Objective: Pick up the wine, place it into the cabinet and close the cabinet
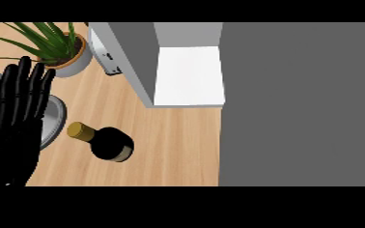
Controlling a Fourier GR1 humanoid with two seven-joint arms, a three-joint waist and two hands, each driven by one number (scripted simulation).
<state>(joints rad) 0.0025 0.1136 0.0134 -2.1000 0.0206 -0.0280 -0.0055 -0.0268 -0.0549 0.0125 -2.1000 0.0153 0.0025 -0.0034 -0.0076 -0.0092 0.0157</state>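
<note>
The wine (105,142) is a dark bottle with a gold cap, standing on the wooden counter at lower left of centre. The cabinet (189,75) sits behind it with a white shelf floor showing and its grey door (291,104) swung open, filling the right side. My left hand (20,113) rests at the left edge, fingers straight and pointing up, a short way left of the bottle and not touching it. My right hand does not show.
A potted green plant (55,48) stands at the back left. A grey round plate (51,121) lies partly under my left hand. A small white appliance (107,53) stands beside the cabinet's left wall.
</note>
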